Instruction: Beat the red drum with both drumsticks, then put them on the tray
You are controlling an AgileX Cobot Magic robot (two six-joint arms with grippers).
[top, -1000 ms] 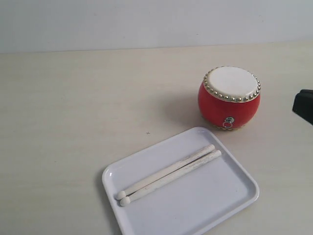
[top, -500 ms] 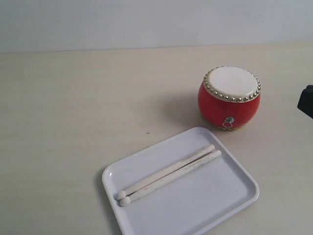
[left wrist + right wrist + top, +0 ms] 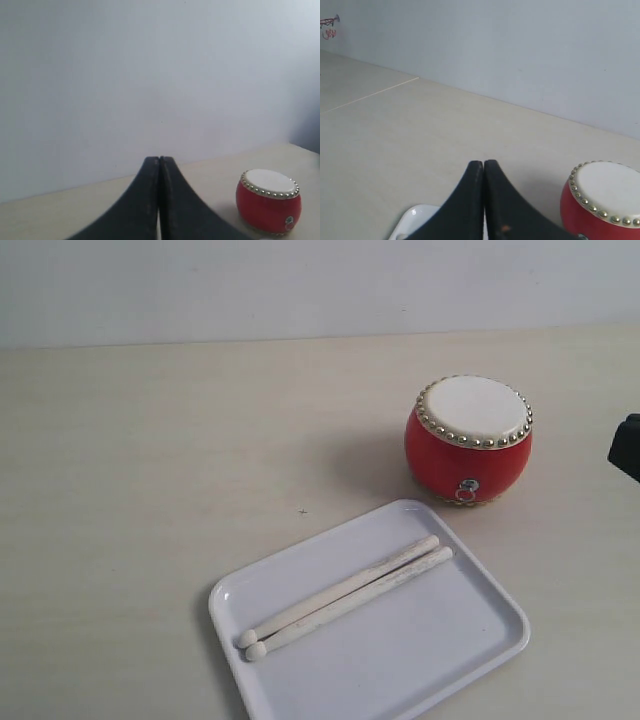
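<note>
Only the black piece of the right arm (image 3: 627,447) at the right edge of the exterior view has moved since a second ago. It has drawn back toward that edge and sits slightly higher, so we see less of it. Over the last half second it has kept its place. Everything else lies as it did.

We see the small round-bellied glossy red drum (image 3: 468,440), with its cream-white skin and ring of brass studs, standing upright on the pale wood-grain table (image 3: 150,490) in the right half of the frame, a little above centre. Its small metal ring faces the lower edge of the frame.

Just below the drum, and apart from it, the flat white rectangular plastic tray (image 3: 420,665) fills the lower middle, turned at an angle, with one rounded corner nearest the drum. On the tray the two thin pale wooden drumsticks (image 3: 345,597) lie side by side, touching along their length. They run diagonally, with their rounded tips toward the tray's lower left corner and their butt ends toward the drum.

In the wrist views, the left gripper (image 3: 159,161) has its black jaws pressed together with nothing between them. The right gripper (image 3: 483,164) is likewise closed and empty, held high, back from the tray and the drum.
</note>
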